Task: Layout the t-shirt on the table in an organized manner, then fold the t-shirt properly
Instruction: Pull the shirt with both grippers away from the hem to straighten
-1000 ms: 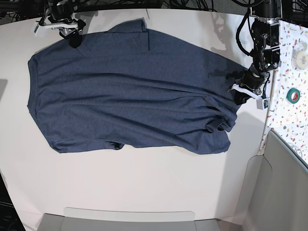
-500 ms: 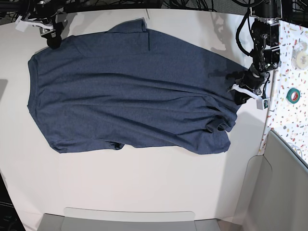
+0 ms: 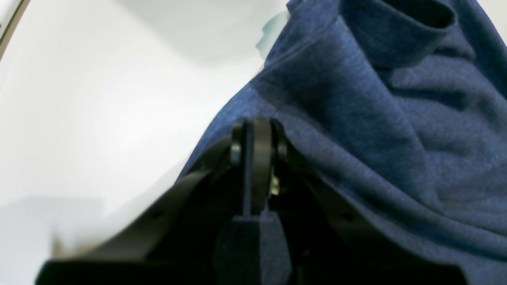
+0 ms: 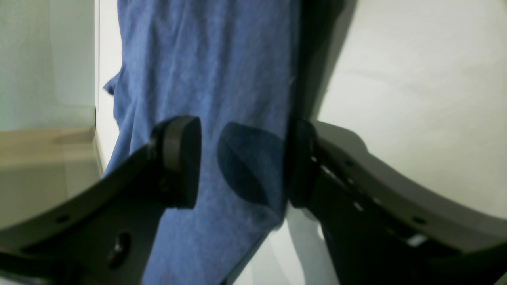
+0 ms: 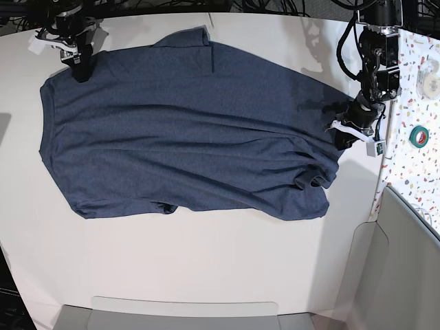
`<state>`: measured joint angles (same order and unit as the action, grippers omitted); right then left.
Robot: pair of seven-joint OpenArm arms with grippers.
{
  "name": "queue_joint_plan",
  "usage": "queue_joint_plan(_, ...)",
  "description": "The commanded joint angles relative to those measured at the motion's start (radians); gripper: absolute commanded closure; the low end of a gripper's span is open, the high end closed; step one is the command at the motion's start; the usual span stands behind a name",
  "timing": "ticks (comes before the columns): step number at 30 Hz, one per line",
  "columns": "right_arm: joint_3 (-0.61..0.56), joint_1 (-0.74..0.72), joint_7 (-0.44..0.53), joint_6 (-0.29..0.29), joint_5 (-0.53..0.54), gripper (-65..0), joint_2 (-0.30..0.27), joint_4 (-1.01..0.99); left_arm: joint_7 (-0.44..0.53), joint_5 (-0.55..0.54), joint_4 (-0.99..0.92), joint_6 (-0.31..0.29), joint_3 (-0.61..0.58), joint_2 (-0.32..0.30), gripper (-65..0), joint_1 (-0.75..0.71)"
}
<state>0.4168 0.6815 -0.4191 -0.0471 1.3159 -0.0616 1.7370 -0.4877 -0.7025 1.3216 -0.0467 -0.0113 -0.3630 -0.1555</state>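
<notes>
The dark navy t-shirt lies spread plain side up on the white table, with wrinkles bunched near its right end. My left gripper sits at that right edge, shut on a fold of the t-shirt; in the left wrist view its fingertips press together where the cloth drapes away. My right gripper hovers at the shirt's upper-left corner. In the right wrist view it stands open, with the t-shirt lying under the left finger and its edge beside the right one.
A speckled strip along the right holds a green tape roll and a white roll. A grey panel stands at the lower right and a grey tray at the front edge. Cables hang at the back.
My right arm has moved left along the shirt's top edge and then dropped slightly onto the upper-left corner, staying open. The left arm and the shirt have not moved.
</notes>
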Motion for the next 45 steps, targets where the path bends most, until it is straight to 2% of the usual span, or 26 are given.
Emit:
queue_joint_plan(1, -0.006, 0.014, -0.079, 0.057, -0.023, -32.9, 0.003, -0.006, -0.239, 0.063, -0.055, 0.051, -0.029, 0.014, -3.4, -0.045)
queue_joint_plan(7, -0.006, 0.031, -0.139, 0.057, -0.028, -32.3, 0.003, -0.004, -0.239, 0.063, -0.055, 0.052, -0.029, 0.014, -3.4, -0.045)
queue_joint_plan(9, -0.006, 0.04, -0.16, 0.057, -0.028, -26.7, 0.003, -0.004, -0.239, 0.063, -0.055, 0.052, -0.029, 0.014, -3.4, -0.045)
queue_joint_plan(14, -0.002, 0.042, -0.26, 0.057, -0.031, -3.0, -0.007, -0.004, -0.239, 0.063, -0.055, 0.052, -0.029, 0.014, -3.4, -0.045)
queue_joint_plan(15, 0.0, 0.04, -0.286, 0.057, -0.031, 0.0, -0.008, -0.004, -0.239, 0.063, -0.055, 0.052, -0.029, 0.014, -3.4, -0.045)
queue_joint_plan(22, 0.003, 0.039, -0.366, 0.057, -0.031, 0.0, -0.011, -0.004, -0.239, 0.057, 0.006, 0.052, -0.019, 0.014, -4.3, -0.045)
queue_joint_plan(24, 0.003, 0.037, -0.369, 0.057, -0.029, 0.0, -0.039, 0.002, -0.239, 0.057, 0.048, 0.052, 0.001, 0.014, -6.8, -0.049)
queue_joint_plan(28, 0.003, 0.043, -0.367, 0.057, -0.031, 0.0, -0.094, 0.041, -0.251, 0.056, 0.117, 0.064, 0.092, 0.037, -13.2, -0.072)
queue_joint_plan(32, 0.026, 0.045, -0.367, 0.057, -0.029, 0.0, -0.162, 0.077, -0.253, 0.056, 0.18, 0.081, 0.158, 0.035, -15.5, -0.094)
queue_joint_plan(36, 0.052, 0.045, -0.369, 0.057, -0.029, 0.0, -0.195, 0.088, -0.294, 0.053, 0.25, 0.081, 0.267, 0.045, -17.3, -0.138)
queue_joint_plan(42, 0.067, 0.037, -0.458, 0.057, -0.029, 0.0, -0.238, 0.088, -0.349, -0.004, 0.319, 0.08, 0.422, 0.068, -19.2, -0.172)
queue_joint_plan(45, 0.107, 0.037, -0.481, 0.057, -0.031, 0.0, -0.255, 0.088, -0.36, -0.021, 0.322, 0.078, 0.457, 0.069, -19.2, -0.186)
